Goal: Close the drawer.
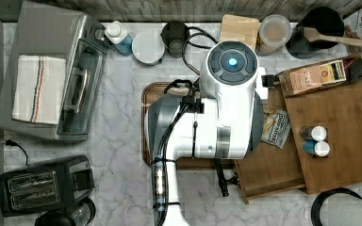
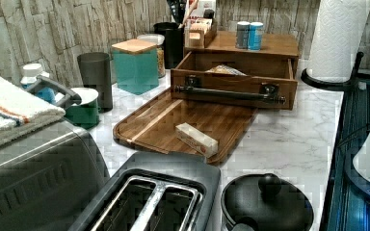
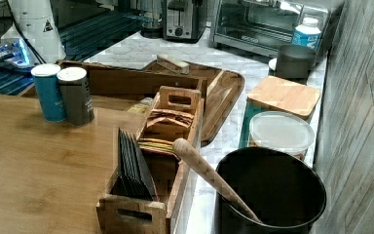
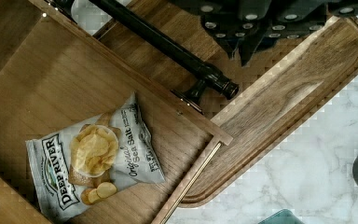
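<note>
Marble counter [image 1: 118, 141], white with grey lines, crowded with kitchen things. Toward the top view's right, the drawer [image 2: 233, 72], pulled well out from under the flat wooden top [image 2: 274, 44]. Front end over one end of the dark tray [image 2: 173, 120]. Flat inside, a bag of chips [image 4: 98, 163]. Across the front, a long black handle [image 2: 229, 94].

Up above the handle and the tray, the claw [image 4: 244, 32], touching nothing, as seen in the wrist view. Apart or together? Together.

Looks like the very start of the job: drawer wide open, no push yet, just lining up.

Next, most likely: go down to the front board, close by the handle. Press on the outer side, the tray side. Push straight in toward the box until the front sits even with it. Keep the push straight, so nothing sticks. Chips bag maybe low enough to slide under the top, though hard to be sure.
</note>
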